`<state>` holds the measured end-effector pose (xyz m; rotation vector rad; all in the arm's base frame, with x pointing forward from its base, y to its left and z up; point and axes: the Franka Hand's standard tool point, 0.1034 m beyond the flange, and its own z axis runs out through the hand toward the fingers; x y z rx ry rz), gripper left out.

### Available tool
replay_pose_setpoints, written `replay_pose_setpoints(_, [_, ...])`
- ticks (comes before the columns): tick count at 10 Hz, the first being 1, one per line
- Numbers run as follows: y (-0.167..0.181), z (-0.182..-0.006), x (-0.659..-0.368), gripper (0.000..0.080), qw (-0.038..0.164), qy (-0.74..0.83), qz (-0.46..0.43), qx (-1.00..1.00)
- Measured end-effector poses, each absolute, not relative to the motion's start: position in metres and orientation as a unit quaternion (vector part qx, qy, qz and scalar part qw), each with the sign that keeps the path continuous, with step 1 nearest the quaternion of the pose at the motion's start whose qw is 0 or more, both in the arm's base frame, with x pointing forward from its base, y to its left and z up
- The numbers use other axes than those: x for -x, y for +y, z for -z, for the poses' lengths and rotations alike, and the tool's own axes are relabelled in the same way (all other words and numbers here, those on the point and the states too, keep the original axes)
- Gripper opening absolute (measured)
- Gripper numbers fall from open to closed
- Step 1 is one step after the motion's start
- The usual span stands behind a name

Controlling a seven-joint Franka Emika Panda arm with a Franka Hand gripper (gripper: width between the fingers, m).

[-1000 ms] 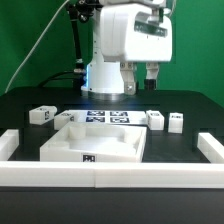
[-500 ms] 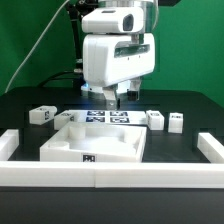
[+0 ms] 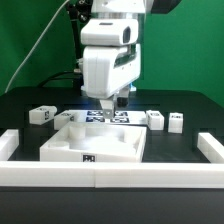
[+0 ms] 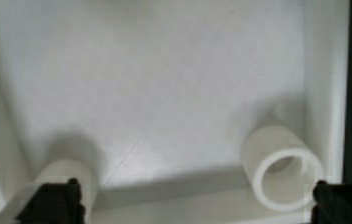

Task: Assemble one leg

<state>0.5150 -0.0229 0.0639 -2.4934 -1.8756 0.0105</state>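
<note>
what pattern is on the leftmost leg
The leg is white with black-and-white square tags; exterior view shows it best.

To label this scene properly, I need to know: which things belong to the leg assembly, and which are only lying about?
Job: small stubby white plastic tagged legs; large flat white square panel; end effector.
Lying about: thin flat white marker board; white border rails.

Black table (image 3: pixel 185 105) bearing a large white square panel (image 3: pixel 95 148); the marker board (image 3: pixel 128 119) lies just behind it; a white rail (image 3: pixel 110 176) borders the front edge.
</note>
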Motion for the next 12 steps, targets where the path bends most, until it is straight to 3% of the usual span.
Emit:
replay_pose_setpoints(6, [-0.026,-0.056,-0.507,0.0650,0.018,-0.603,-0.011,0.797])
replay_pose_setpoints(8, [-0.020,-0.042,-0.494,0.0650,0.010,-0.608,0.004,0.794])
replay_pose_setpoints(12, [-0.017,-0.016,-0.478,0.0650,0.017,-0.606,0.003,0.795])
